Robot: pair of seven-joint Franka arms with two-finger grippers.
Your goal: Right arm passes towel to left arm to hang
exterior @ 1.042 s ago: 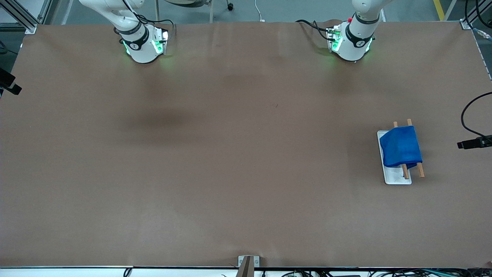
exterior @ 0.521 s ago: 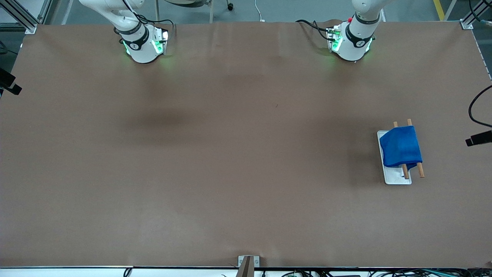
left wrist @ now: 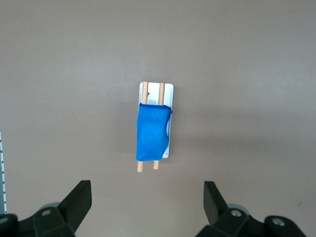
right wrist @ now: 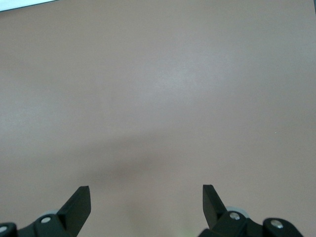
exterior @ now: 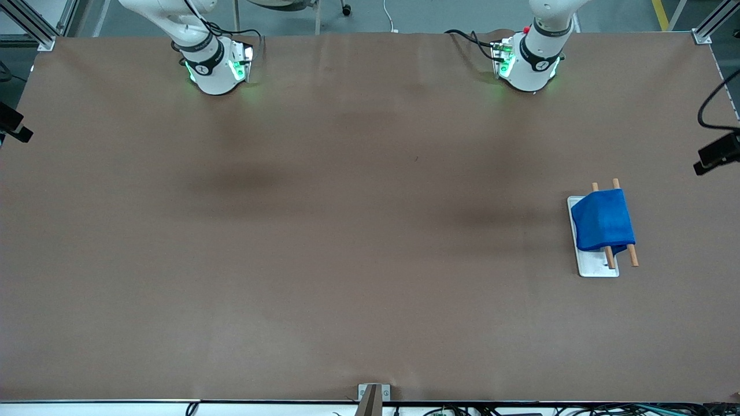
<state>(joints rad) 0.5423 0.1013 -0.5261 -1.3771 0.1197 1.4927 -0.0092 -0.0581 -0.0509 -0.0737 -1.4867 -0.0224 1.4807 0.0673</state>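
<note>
Your towel [exterior: 602, 221] is sitting draped over the twin-rail rack [exterior: 595, 254] toward the left arm's end — both empty, the left gripper [left wrist: 147, 201] is hanging wide-fingered above it, the right gripper [right wrist: 146, 203] spread over bare table [exterior: 324, 231].

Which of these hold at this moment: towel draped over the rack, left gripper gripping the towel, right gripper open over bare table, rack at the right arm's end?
1. The towel is draped over the rack's two wooden rods. True.
2. The left gripper grips the towel. False: it is open, high above it.
3. The right gripper is open over bare table. True.
4. The rack stands at the right arm's end. False: the left arm's end.
</note>
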